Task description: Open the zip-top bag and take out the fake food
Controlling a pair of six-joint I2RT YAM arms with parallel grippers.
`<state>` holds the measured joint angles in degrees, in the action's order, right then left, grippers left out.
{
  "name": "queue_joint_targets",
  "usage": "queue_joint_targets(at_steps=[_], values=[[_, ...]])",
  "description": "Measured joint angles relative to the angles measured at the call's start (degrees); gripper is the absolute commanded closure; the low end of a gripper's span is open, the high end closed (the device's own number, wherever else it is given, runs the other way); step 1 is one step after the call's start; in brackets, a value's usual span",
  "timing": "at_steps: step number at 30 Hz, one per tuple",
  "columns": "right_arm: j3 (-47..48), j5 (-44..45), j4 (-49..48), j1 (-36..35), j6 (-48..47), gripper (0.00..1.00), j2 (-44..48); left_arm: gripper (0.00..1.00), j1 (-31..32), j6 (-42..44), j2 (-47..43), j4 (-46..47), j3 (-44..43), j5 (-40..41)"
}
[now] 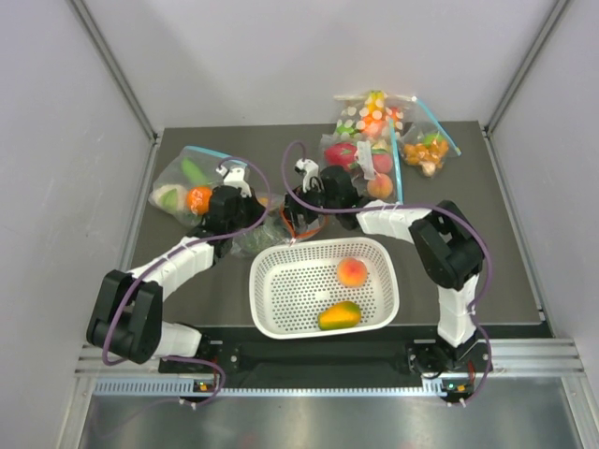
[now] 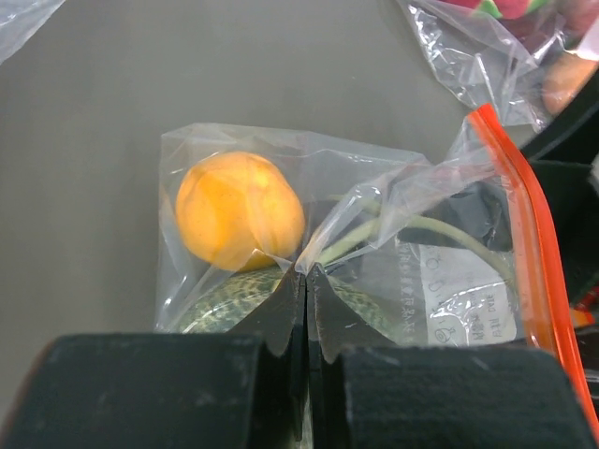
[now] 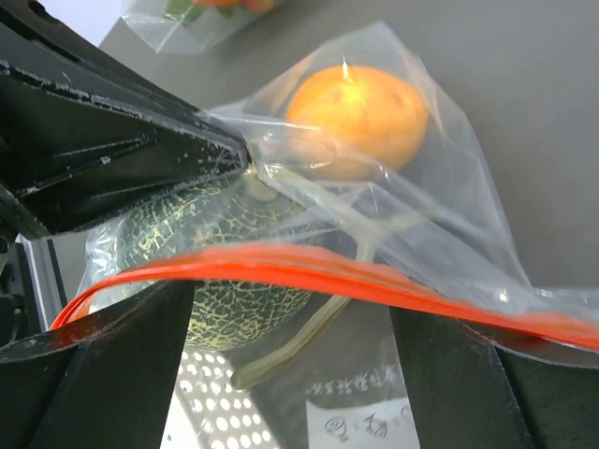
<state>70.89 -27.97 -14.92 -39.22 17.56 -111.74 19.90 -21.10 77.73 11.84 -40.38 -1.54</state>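
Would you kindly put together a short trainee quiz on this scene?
1. True or false: the left gripper is pinching the zip-top bag.
2. What lies in the white basket? A) peach and mango; B) banana and grapes; C) nothing.
3. Which two pieces show inside the bag?
Key: 1 true; 2 A; 3 small orange and netted melon.

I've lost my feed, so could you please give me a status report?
Left gripper shut on the zip-top bag. Right gripper open at its red strip. Melon and orange inside; peach, mango in basket.
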Motion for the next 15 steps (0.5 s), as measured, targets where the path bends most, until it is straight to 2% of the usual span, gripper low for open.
queue_joint_targets(at_steps=[3,7,15], values=[[0.02,-0.81,-2.51,0.00,-0.46,0.21,-0.87,1.00,-0.09,1.11,0.00,0.26,0.00,-1.18],[0.02,-1.64,-5.64,0.00,-0.98,0.34,-1.92,1.00,-0.28,2.23,0.00,0.55,0.02,-2.51],[-1.20,-0.04,-10.03,0.00,-2.64,0.44,-2.32,1.00,-0.33,3.43,-0.02,0.74,0.28,-4.96]])
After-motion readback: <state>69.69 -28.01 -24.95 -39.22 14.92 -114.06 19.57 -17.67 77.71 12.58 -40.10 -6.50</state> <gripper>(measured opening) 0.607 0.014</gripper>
